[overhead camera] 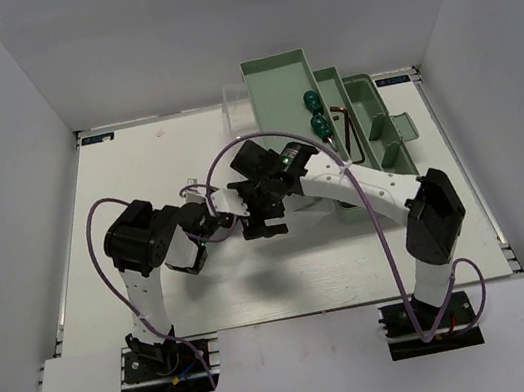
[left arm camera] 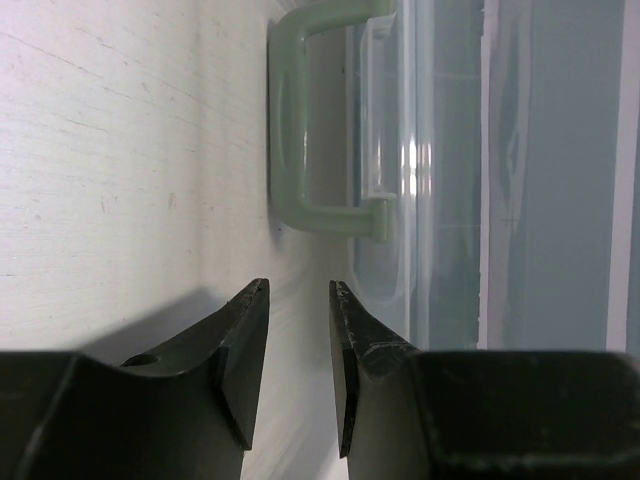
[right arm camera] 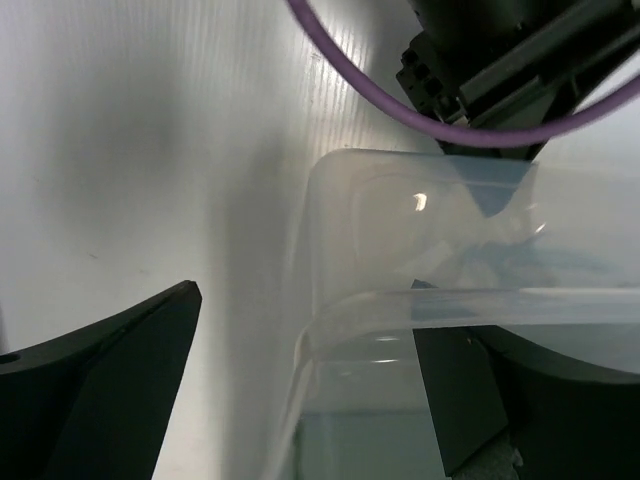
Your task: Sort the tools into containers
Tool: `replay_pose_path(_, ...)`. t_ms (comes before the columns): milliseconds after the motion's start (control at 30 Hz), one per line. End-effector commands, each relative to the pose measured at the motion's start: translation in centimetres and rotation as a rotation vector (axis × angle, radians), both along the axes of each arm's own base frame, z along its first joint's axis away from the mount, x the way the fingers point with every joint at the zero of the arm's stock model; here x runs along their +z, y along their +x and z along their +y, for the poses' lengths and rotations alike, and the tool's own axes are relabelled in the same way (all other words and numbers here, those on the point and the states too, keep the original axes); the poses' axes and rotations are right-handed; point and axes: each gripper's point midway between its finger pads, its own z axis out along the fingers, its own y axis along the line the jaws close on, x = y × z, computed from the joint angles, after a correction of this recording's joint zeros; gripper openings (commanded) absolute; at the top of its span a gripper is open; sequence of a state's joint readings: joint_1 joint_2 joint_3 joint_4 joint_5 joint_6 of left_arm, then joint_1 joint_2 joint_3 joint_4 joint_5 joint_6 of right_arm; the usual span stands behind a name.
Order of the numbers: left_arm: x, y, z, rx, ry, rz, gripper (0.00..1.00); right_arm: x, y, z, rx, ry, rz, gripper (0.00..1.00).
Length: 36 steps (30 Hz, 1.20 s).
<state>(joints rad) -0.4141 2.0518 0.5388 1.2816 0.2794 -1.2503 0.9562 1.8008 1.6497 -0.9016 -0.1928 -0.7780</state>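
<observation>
The mint-green toolbox [overhead camera: 274, 64] stands open at the far right, its trays fanned out. Two green-handled screwdrivers [overhead camera: 314, 114] lie in the large left tray, and a dark hex key [overhead camera: 345, 139] lies beside them. No wrenches show. My left gripper [overhead camera: 227, 216] [left arm camera: 298, 285] is narrowly open and empty, low over the table, pointing at a mint handle [left arm camera: 290, 120] on the translucent lid [left arm camera: 440, 150]. My right gripper [overhead camera: 252, 220] [right arm camera: 305, 310] is wide open, with the lid's rounded edge [right arm camera: 420, 230] between its jaws; one finger shows through the plastic.
A clear upright panel [overhead camera: 237, 109] stands at the toolbox's left side. A mint flap [overhead camera: 403, 128] sticks out on its right. The purple cable [overhead camera: 233, 148] loops over both grippers. The white walls enclose the table [overhead camera: 135, 168] on three sides.
</observation>
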Motion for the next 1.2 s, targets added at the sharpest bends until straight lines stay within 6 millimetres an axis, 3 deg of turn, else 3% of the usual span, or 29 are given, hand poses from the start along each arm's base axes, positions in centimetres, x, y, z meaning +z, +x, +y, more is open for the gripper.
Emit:
replay_pose_path(0,6.2,0.8,-1.2,-0.039,-0.109,-0.212,0.41,0.0,-0.4,0.1,0.337,0.02,-0.123,0.91)
replay_pose_path(133,5.7,1.0,-1.4,-0.048,-0.103,-0.197,0.41,0.6,0.0,0.5,0.406,0.068,-0.227,0.91)
replay_pose_path(200,5.5,1.2,-1.5,-0.048,-0.103,-0.195,0.41,1.2,-1.0,0.4,0.418,0.082,-0.18,0.91)
replay_pose_path(300,5.4,1.2,-1.7,-0.057,-0.11,-0.187,0.41,5.1,-2.1,1.7,0.423,0.188,-0.153,0.88)
replay_pose_path(367,5.7,1.5,-1.8,-0.057,-0.114,-0.197,0.41,6.5,-3.0,2.0,0.418,0.228,-0.11,0.88)
replay_pose_path(467,5.6,1.4,-2.3,-0.066,-0.115,-0.198,0.41,10.6,-3.7,3.2,0.397,0.329,-0.098,0.87)
replay_pose_path(633,5.5,1.5,-2.4,-0.075,-0.116,-0.198,0.41,14.8,-4.4,3.6,0.303,0.433,-0.053,0.85)
replay_pose_path(667,5.5,1.5,-2.4,-0.075,-0.116,-0.198,0.41,15.7,-4.3,3.6,0.287,0.452,-0.049,0.81)
replay_pose_path(700,5.5,1.5,-2.4,-0.075,-0.116,-0.198,0.41,16.0,-3.8,3.4,0.247,0.445,-0.072,0.66)
replay_pose_path(733,5.6,1.5,-2.5,-0.074,-0.122,-0.192,0.41,17.3,-3.1,4.0,0.172,0.491,-0.082,0.48)
replay_pose_path(767,5.6,1.5,-2.5,-0.074,-0.122,-0.192,0.41,17.3,-2.0,4.2,0.096,0.496,-0.099,0.14)
replay_pose_path(800,5.8,1.4,-2.9,-0.084,-0.127,-0.2,0.41,19.7,4.5,2.5,-0.194,0.48,-0.376,0.0)
replay_pose_path(833,5.8,1.4,-2.9,-0.084,-0.127,-0.2,0.41,19.8,7.2,1.2,-0.37,0.471,-0.459,0.0)
replay_pose_path(867,5.8,1.4,-2.9,-0.084,-0.127,-0.2,0.41,24.2,11.1,0.9,-0.592,0.661,-0.581,0.0)
replay_pose_path(900,5.6,1.4,-2.9,-0.084,-0.123,-0.191,0.41,23.1,14.7,-3.9,-0.83,0.573,-0.734,0.0)
replay_pose_path(933,5.6,1.4,-2.9,-0.084,-0.123,-0.191,0.41,24.0,16.3,-6.6,-0.933,0.557,-0.815,0.0)
replay_pose_path(967,5.9,1.6,-3.0,-0.084,-0.127,-0.2,0.41,23.2,18.2,-10.4,-1.019,0.485,-0.824,0.0)
replay_pose_path(1000,5.7,1.6,-3.0,-0.084,-0.123,-0.191,0.41,24.0,20.0,-14.0,-1.157,0.519,-0.806,0.0)
replay_pose_path(1033,5.7,1.6,-3.0,-0.084,-0.123,-0.191,0.41,24.0,20.6,-16.1,-1.208,0.501,-0.812,0.0)
replay_pose_path(1067,5.7,1.6,-3.0,-0.084,-0.123,-0.191,0.41,23.4,22.2,-21.3,-1.315,0.438,-0.837,0.0)
replay_pose_path(1133,5.5,1.6,-3.0,-0.083,-0.12,-0.183,0.41,21.1,22.9,-24.7,-1.371,0.349,-0.833,0.01)
replay_pose_path(1167,5.5,1.6,-3.0,-0.083,-0.12,-0.183,0.41,19.6,23.6,-29.5,-1.468,0.283,-0.831,0.03)
